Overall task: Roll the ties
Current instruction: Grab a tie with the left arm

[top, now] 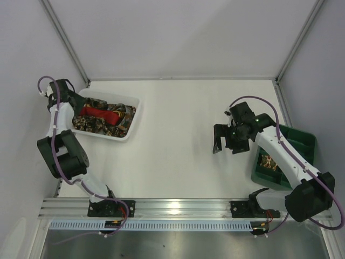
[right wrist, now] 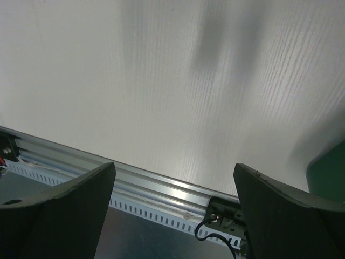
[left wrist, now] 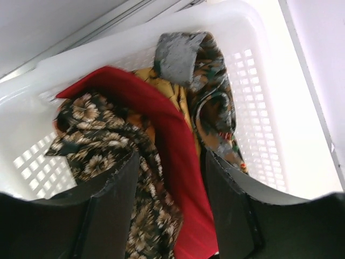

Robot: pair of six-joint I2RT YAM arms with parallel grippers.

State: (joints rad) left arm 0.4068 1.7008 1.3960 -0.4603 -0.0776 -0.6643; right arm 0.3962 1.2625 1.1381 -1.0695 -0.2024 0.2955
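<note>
One red tie [left wrist: 161, 118] and at least two patterned ties [left wrist: 102, 135] (tangled, exact count unclear), all heaped in the single white basket [left wrist: 259, 108] at 9 o'clock on the white table [top: 178, 118]. Left gripper [left wrist: 171, 156] hovers above the heap, fingers apart over red and floral fabric; nothing is clamped yet. Right gripper [top: 226, 144], jaws wide and empty, hangs over the table at 3 o'clock. One green tray [top: 302, 145] at 4 o'clock. Pale walls around.

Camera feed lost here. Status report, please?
Left claw above plain red fabric tie in white mesh basket, not gripping yet. Right claw open, empty. Brown flowered tie also below the jaws.
</note>
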